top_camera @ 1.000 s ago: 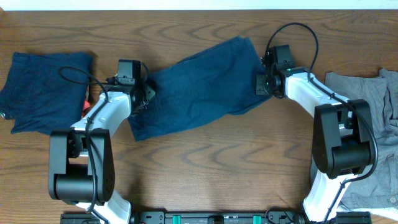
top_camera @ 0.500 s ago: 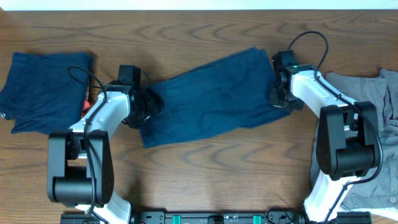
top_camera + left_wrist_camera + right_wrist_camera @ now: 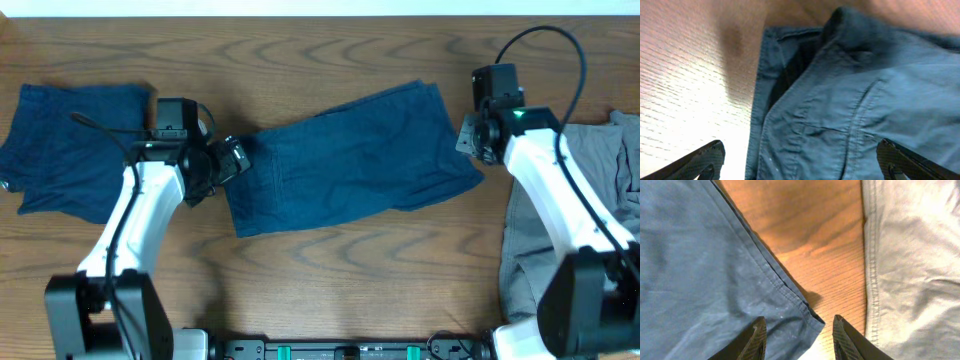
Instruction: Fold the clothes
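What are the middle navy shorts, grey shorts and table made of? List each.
Middle navy shorts: woven cotton-like cloth, matte; stitched seams, soft creases.
Grey shorts: similar weave, matte; stitched edge.
Table: wood or laminate, faint sheen; grain lines.

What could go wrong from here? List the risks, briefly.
1. The navy shorts lie slanted, with the left end bunched into a ridge. A fold made now would likely come out crooked.
2. The grey pair lies just beside the navy hem. The right gripper, jaws open over that hem corner, might catch grey cloth too.
3. The left gripper, jaws open, sits near the left pair. A careless sweep could drag it.
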`<state>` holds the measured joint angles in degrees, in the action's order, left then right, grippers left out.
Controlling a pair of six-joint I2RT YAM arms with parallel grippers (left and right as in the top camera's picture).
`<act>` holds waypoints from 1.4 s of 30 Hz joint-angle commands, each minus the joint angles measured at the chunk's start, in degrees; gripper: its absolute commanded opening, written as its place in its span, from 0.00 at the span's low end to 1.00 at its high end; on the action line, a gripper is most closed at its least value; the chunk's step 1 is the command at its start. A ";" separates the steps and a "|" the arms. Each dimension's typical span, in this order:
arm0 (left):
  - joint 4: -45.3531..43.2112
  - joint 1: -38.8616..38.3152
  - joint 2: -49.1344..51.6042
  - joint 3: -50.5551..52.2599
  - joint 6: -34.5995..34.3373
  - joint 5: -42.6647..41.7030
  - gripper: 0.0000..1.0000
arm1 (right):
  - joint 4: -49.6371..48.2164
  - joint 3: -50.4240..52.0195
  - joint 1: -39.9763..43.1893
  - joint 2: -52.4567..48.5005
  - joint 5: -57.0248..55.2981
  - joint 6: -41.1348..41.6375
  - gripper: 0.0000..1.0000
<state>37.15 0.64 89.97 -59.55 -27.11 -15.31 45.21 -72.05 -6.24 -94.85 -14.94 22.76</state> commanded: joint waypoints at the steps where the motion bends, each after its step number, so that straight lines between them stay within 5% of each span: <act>1: 0.31 0.02 4.02 0.35 0.24 -0.76 0.98 | -0.02 -0.13 0.26 1.88 1.38 -2.51 0.42; 12: -0.59 0.02 16.39 0.35 1.40 -8.63 1.00 | 0.61 -0.13 0.22 1.95 2.25 -2.67 0.41; 17: -1.86 -0.07 18.71 0.35 3.13 -12.59 0.71 | 0.39 -0.13 0.22 1.95 3.63 -2.71 0.41; 22: -2.05 -0.07 18.67 0.26 4.61 -12.57 0.11 | -0.39 -0.13 0.22 1.95 8.72 -8.94 0.37; 23: -1.95 -0.07 18.62 0.13 5.09 -12.57 0.06 | -0.85 -0.13 0.22 1.95 10.51 -10.51 0.33; 29: 4.22 -0.07 16.50 -3.30 7.74 -12.55 0.06 | -3.39 -0.11 0.15 1.84 25.92 -17.75 0.02; 42: 16.59 -0.07 2.14 -14.32 8.87 -12.61 0.06 | -6.78 1.81 -11.21 -7.91 38.45 -20.70 0.01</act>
<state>52.93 0.64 94.56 -72.42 -19.20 -28.12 39.20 -71.37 -13.87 -99.13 18.59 3.42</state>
